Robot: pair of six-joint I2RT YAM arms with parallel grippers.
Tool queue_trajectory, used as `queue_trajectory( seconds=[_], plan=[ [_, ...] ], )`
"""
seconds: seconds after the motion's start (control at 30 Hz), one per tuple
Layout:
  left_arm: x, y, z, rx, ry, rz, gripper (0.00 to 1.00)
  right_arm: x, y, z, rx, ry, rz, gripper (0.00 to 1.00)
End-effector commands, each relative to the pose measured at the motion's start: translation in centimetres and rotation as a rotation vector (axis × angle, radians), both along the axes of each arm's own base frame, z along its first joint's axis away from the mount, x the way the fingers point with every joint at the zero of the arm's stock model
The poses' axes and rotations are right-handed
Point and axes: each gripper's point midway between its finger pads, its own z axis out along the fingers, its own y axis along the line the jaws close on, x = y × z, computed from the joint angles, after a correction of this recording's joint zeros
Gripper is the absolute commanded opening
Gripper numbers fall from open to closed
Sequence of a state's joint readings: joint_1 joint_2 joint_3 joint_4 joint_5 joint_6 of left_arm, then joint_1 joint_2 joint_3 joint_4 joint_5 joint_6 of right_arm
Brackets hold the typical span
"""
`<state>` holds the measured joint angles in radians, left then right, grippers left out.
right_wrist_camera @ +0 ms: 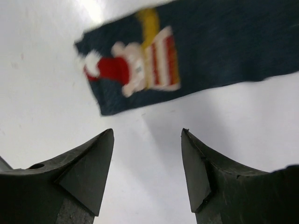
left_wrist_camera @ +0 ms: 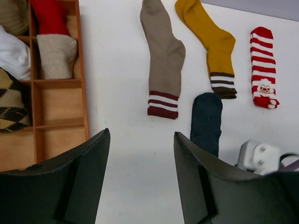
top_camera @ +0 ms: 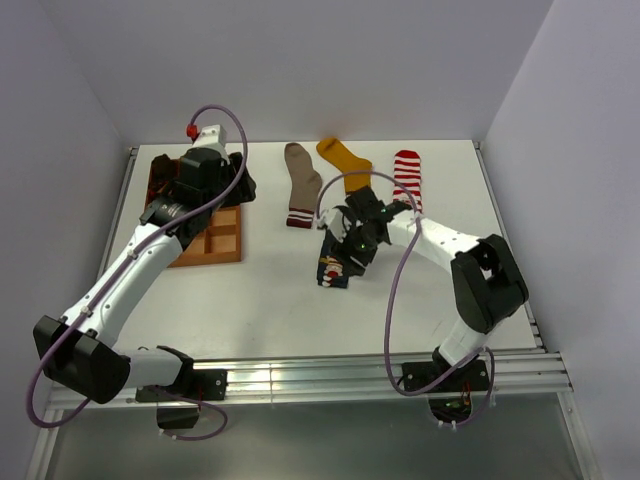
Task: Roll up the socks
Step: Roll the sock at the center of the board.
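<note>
Navy sock with a cartoon figure: flat on the white counter, unrolled, figure end pointing toward the arm bases. The right wrist view is blurred, so the figure's details are uncertain: probably a red cap and a striped body.

Right end effector: directly over the navy sock's figure end, jaws spread wide, nothing between them. The sock lies just beyond the fingertips, apart from them.

Beyond the navy sock, toward the back wall, three more socks lie flat and unrolled:
- taupe sock, beyond and to the left, dark red and white bands at its cuff
- mustard sock, straight beyond, its striped cuff just short of the navy sock's far end
- red-and-white striped sock, beyond and to the right

None of the three touches another.

Wooden grid tray: well to the left of the navy sock. Its compartments hold bundled socks: red roll, cream roll, argyle roll. The compartments nearest the navy sock show bare wood.

Left end effector: above the tray's edge on the navy sock's side, jaws apart, holding nothing.
</note>
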<state>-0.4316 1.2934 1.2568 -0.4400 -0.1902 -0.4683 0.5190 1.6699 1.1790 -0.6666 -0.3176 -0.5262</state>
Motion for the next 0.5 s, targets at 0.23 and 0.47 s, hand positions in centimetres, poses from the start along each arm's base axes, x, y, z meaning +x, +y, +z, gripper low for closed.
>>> queue_trajectory(
  seconds=[0.23,0.47],
  plan=[
    [0.1,1.8,4.0,0.007,-0.081,0.047,0.66,-3.0,2.0,-1.1,-0.034,-0.232,0.249,0.66],
    [0.1,1.8,4.7,0.004,-0.093,0.038,0.67,-3.9,2.8,-2.5,-0.085,-0.278,0.292,0.67]
  ],
)
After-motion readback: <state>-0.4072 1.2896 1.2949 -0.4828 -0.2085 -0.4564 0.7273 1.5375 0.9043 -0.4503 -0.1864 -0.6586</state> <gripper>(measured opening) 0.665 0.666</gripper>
